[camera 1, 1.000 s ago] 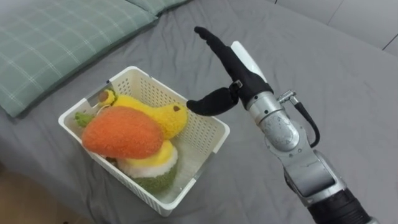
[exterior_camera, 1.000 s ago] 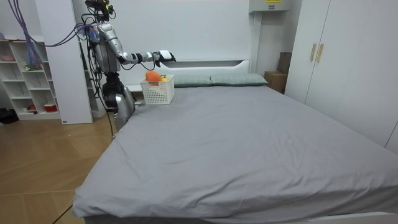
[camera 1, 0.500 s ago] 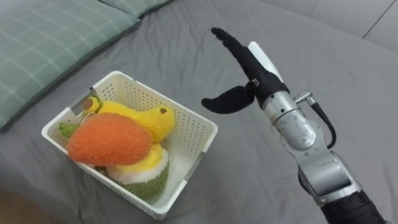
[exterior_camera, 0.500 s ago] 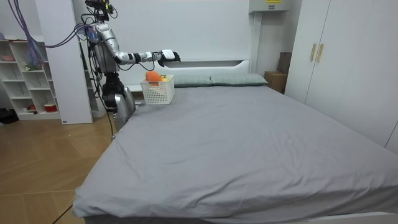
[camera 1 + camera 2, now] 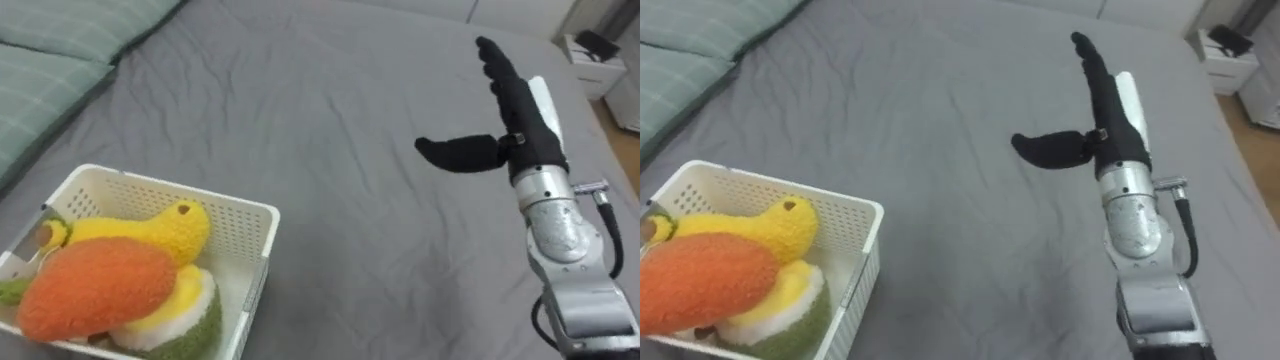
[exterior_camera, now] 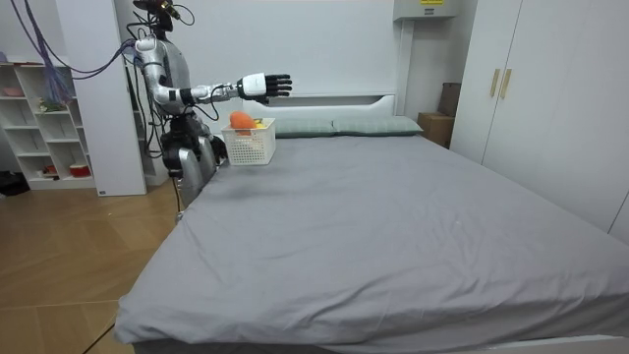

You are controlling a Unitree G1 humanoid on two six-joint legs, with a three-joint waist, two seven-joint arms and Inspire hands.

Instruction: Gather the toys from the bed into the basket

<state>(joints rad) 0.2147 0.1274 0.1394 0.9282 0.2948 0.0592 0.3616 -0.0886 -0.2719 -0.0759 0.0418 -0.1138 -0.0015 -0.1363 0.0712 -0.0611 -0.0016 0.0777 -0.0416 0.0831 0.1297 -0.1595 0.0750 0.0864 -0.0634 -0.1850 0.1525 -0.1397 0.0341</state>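
A white slatted basket point(image 5: 240, 204) sits on the grey bed at the lower left. It holds an orange plush toy point(image 5: 95, 290), a yellow plush toy point(image 5: 150, 230) and a green, white and yellow plush toy point(image 5: 188, 308). My right hand point(image 5: 520, 110) hovers over bare sheet well to the right of the basket, open, fingers straight and thumb spread, holding nothing. In the room view I stand at the bed's head corner beside the basket point(image 6: 249, 144), with the right hand point(image 6: 265, 86) stretched out above it.
Green checked pillows point(image 5: 50, 60) lie at the head of the bed, upper left. The grey sheet point(image 5: 330, 120) stretches wide ahead. A nightstand point(image 5: 590, 50) shows at the far right corner. White wardrobes point(image 6: 531, 88) and a shelf unit point(image 6: 39, 118) flank the bed.
My view has swung right, putting the basket at the lower left. The right arm has reached further out from the basket over the bed, still open and holding nothing.
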